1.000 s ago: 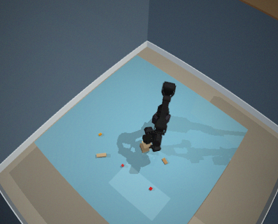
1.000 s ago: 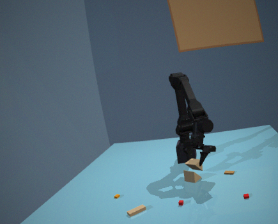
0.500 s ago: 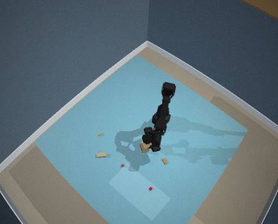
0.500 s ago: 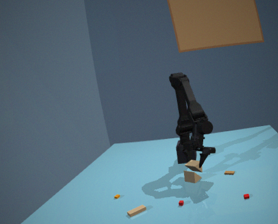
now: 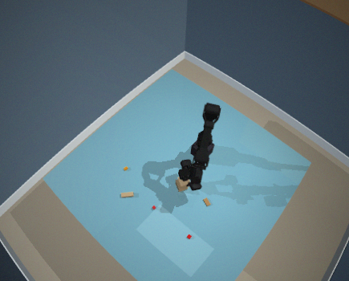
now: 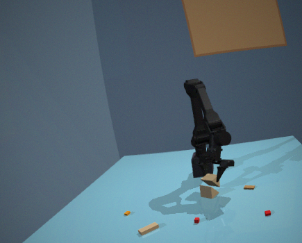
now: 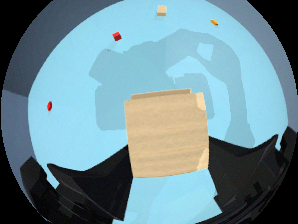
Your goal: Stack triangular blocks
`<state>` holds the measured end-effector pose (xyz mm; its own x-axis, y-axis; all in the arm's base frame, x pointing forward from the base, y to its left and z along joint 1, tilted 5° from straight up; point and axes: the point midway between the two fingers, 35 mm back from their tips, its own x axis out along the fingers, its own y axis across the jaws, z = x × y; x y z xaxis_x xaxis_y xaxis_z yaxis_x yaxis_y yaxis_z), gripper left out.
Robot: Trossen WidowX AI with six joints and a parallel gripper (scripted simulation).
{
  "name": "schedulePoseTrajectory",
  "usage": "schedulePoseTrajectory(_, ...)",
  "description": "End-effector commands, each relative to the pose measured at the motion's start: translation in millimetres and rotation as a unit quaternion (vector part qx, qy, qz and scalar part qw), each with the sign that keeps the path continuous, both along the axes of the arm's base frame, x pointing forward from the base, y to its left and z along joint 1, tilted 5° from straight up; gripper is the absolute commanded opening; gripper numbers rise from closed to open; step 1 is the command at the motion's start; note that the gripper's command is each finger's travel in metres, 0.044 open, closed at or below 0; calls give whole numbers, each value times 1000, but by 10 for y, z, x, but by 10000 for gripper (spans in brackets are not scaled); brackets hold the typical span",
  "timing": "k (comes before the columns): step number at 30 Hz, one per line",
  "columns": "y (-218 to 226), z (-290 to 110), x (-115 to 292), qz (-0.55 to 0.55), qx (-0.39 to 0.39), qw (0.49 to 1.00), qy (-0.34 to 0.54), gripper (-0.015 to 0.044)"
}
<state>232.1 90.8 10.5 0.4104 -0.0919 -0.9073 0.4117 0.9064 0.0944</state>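
1. The end effector (image 6: 216, 173) is clenched on the upper triangular block (image 6: 210, 180), carried just above the lower triangular block (image 6: 208, 191), apart from it.
2. The lower block rests near the middle of the desk (image 6: 93, 201).
3. Both look rigid, light and smooth; the sloped faces could slide on contact.
4. Gripping the flat end faces seems best, leaving the slope free to seat.
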Motion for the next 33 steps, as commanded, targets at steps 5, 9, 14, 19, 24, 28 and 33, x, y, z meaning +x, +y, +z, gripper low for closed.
schedulePoseTrajectory(5,3,-30,17,2,1,1000,0,0)
schedulePoseTrajectory(9,1,-54,28,2,1,1000,0,0)
schedulePoseTrajectory(14,-1,-84,42,2,1,1000,0,0)
schedulePoseTrajectory(19,-4,-113,55,2,1,1000,0,0)
schedulePoseTrajectory(24,-6,-143,68,2,1,1000,0,0)
schedulePoseTrajectory(28,-7,-167,79,2,1,1000,0,0)
schedulePoseTrajectory(33,-10,-197,92,2,1,1000,0,0)
